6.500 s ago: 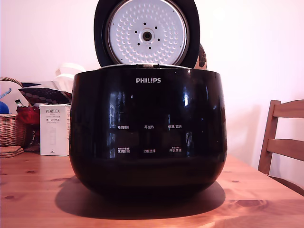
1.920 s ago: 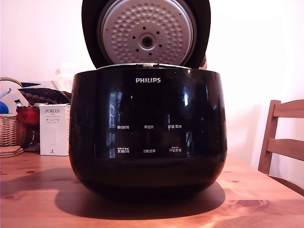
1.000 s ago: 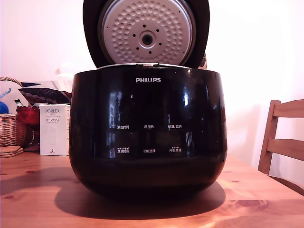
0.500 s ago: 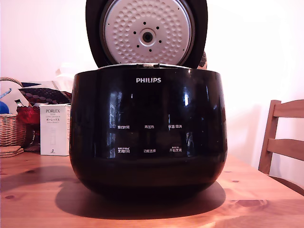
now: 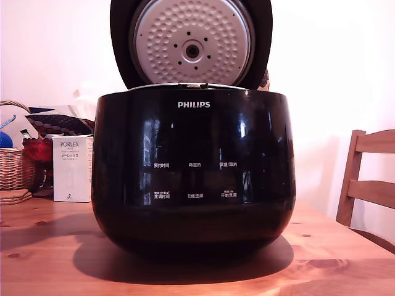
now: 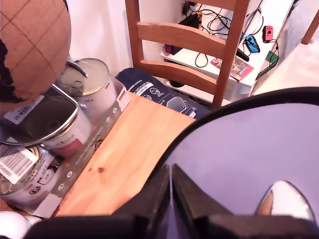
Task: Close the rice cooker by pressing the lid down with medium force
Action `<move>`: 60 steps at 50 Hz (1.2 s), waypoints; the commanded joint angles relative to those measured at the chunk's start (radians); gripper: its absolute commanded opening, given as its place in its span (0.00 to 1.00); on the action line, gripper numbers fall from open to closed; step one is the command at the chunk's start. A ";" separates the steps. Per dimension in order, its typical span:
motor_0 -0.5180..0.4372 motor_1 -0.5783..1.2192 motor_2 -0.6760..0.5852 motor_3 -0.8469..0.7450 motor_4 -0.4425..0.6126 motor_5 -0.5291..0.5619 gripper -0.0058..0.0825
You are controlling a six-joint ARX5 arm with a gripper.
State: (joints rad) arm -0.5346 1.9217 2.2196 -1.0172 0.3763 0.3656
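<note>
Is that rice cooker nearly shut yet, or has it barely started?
Barely started. The lid stands upright above the rice cooker, its dimpled silver underside facing the exterior view. In the wrist view the gripper, fingers together, sits at the lid's glossy black back. Pushing it down and latching it is left.

one rice cooker (image 5: pixel 193 172), one lid (image 5: pixel 191 42), perhaps two chairs (image 5: pixel 366 182)
</note>
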 commanded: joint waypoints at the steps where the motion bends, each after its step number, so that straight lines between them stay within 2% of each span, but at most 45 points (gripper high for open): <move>1: -0.005 0.008 -0.013 0.002 0.008 0.000 0.04; 17: -0.005 0.008 -0.024 0.042 0.010 -0.001 0.04; 24: -0.002 0.008 -0.024 0.054 0.043 -0.055 0.04; 37: 0.022 0.006 -0.024 -0.093 0.061 -0.128 0.04; 60: 0.019 -0.024 -0.024 -0.226 0.060 -0.143 0.04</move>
State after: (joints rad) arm -0.5041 1.9186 2.2192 -1.2327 0.4324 0.2256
